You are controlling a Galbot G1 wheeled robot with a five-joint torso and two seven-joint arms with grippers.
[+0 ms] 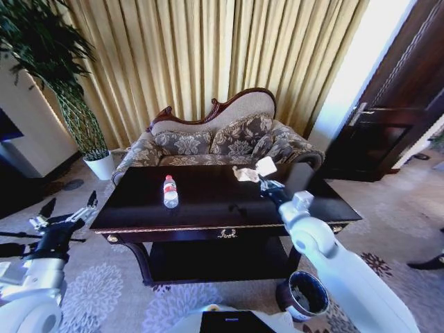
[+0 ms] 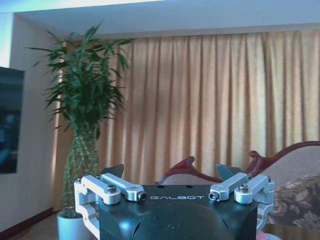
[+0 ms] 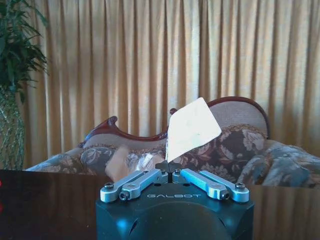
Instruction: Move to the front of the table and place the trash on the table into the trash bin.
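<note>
Trash bin: the small round dark brown trash bin with a pale rim stands on the patterned carpet at the near right of the worktop, beside its front right leg and under the right arm.
Left tool: the left tool hangs off the worktop's left end, near its front corner and apart from it, over the carpet; its dark fingertips stand wide apart with nothing between them.
Worktop: the large dark glossy wooden worktop with a gold emblem on its front apron stands straight ahead, with a lower shelf beneath.
Bottle: the clear plastic bottle with a white label lies on the worktop's left half, well apart from both tools.
Right tool: the right tool reaches over the worktop's right half, toward the far edge; its fingers are pinched together on a flat white piece of paper, which stands up above them, clear of the surface.
Other paper: a crumpled whitish piece of trash is held up off the worktop together with the white paper, near the far edge.
Behind: a floral patterned sofa with a carved dark wood frame stands beyond the worktop, before gold pleated curtains; a tall green plant in a white pot stands at the far left.
</note>
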